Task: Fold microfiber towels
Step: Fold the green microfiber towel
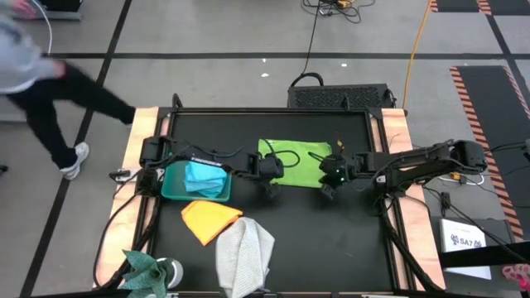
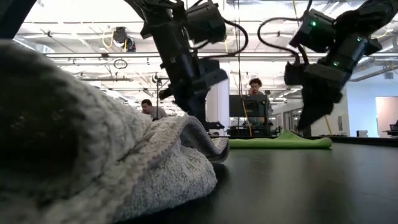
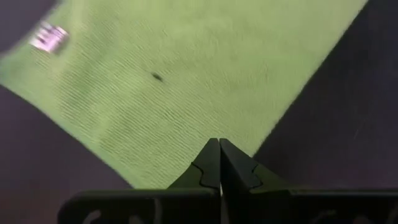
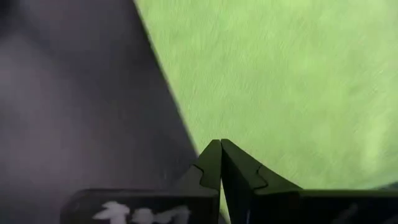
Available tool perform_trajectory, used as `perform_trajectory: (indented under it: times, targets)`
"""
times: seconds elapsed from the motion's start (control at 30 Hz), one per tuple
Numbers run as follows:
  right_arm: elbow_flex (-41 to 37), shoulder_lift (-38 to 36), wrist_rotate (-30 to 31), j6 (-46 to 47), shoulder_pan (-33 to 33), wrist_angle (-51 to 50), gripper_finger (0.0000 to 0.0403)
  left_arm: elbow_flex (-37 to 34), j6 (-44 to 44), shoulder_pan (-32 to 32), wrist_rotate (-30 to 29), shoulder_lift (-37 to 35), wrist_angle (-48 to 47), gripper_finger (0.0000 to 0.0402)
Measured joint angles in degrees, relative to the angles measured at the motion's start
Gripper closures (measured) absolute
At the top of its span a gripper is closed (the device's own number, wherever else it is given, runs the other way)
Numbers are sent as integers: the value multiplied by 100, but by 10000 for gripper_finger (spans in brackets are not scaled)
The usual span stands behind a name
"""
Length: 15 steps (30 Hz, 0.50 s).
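- Nearest the low camera, the light grey towel [image 2: 124, 162] lies in a rumpled heap; from above it sits at the table's [image 1: 331, 232] near edge, just beside the orange-yellow towel [image 1: 209, 219].
- Only the high view shows the teal towel [image 1: 145, 266] at the near left corner, and the light blue towel [image 1: 204, 176] inside the teal bin [image 1: 175, 189].
- Mid-table, the left gripper [image 1: 271, 189] and right gripper [image 1: 328, 191] hang at the near edge of the lime green towel [image 1: 291, 161], one at each end.
- The wrist views settle it — the left fingers [image 3: 208, 168] are pressed together, holding nothing, and so are the right fingers [image 4: 210, 167].
- The green cloth lies flat — the left wrist view alone shows its small label [image 3: 48, 36].
- Beyond, a person [image 1: 37, 87] walks past the far left corner.
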Motion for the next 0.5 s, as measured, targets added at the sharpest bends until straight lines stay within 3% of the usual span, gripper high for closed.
perform_trajectory:
  times: [0.5]
  targets:
    - [485, -315, 191, -625, -784, -52, 403, 4, 169, 468, -456, -628, -232, 398]
